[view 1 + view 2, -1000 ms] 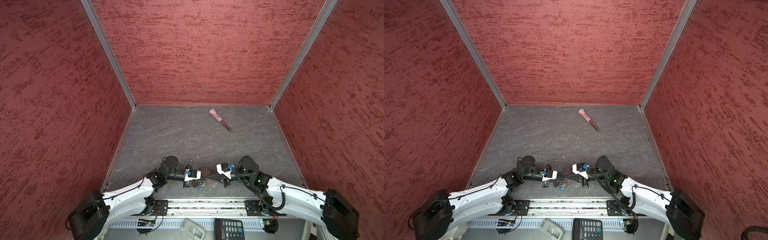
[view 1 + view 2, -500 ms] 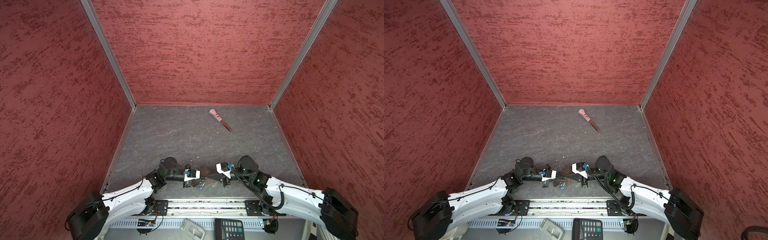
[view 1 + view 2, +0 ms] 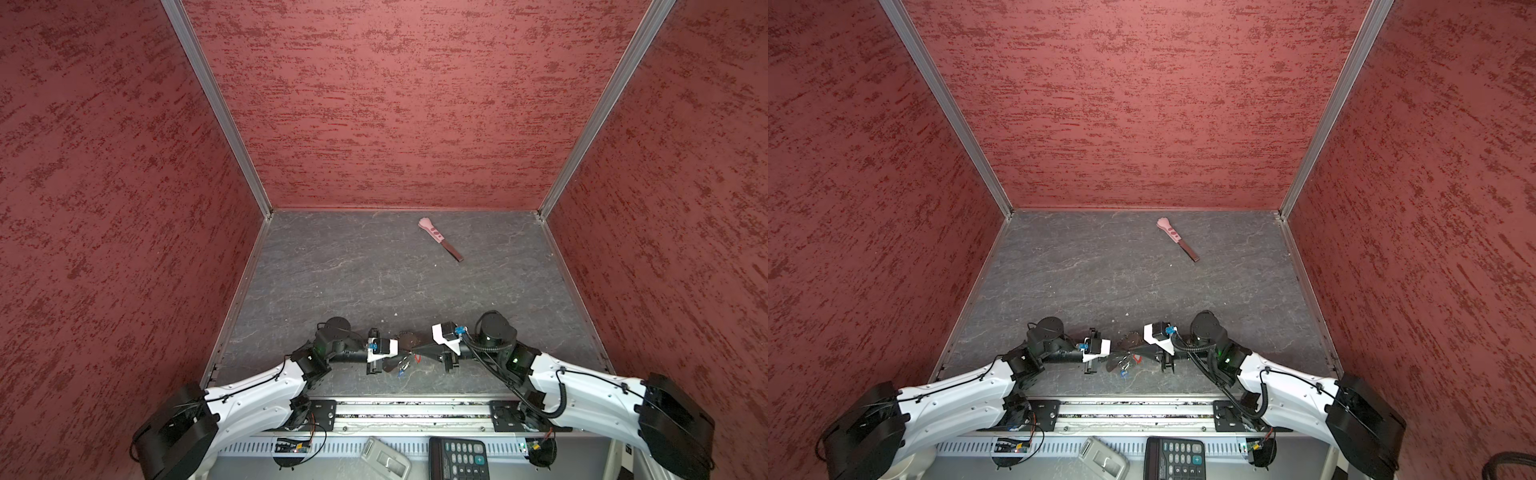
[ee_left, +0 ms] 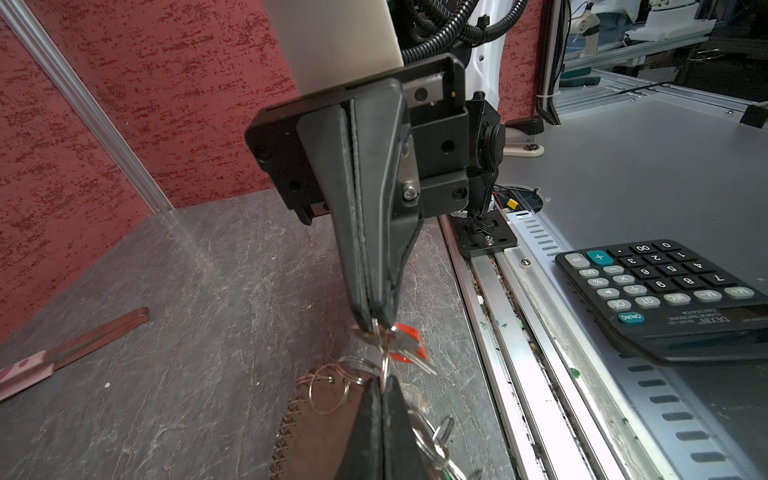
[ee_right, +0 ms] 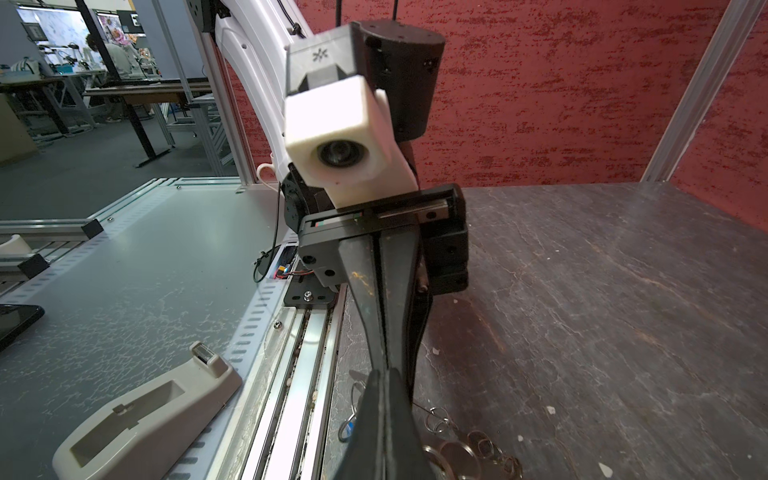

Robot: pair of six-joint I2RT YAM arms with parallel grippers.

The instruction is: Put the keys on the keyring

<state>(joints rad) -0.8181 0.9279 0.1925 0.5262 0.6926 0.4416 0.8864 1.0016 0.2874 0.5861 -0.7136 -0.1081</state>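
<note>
Both grippers meet tip to tip low over the table's front middle. My left gripper [image 4: 381, 380] [image 3: 400, 356] is shut on a silver ring of the keyring. Its brown leather strap [image 4: 316, 428] [image 3: 409, 338] hangs over the table, with more rings [image 5: 457, 451] beside it. Facing it, my right gripper [image 5: 384, 374] [image 4: 376, 322] [image 3: 1142, 356] is shut on the red key [image 4: 409, 347] [image 3: 417, 358], right at that ring. The blue key [image 5: 351, 424] [image 3: 1123, 373] hangs below. A green key [image 4: 448, 473] peeks in at the frame's edge.
A pink-handled tool [image 3: 439, 239] [image 4: 62, 353] with a dark blade lies at the back of the grey table [image 3: 353, 282]. Red walls [image 3: 124, 208] close in three sides. In front of the rail sit a calculator [image 4: 665, 291] and a tape dispenser [image 5: 145, 415].
</note>
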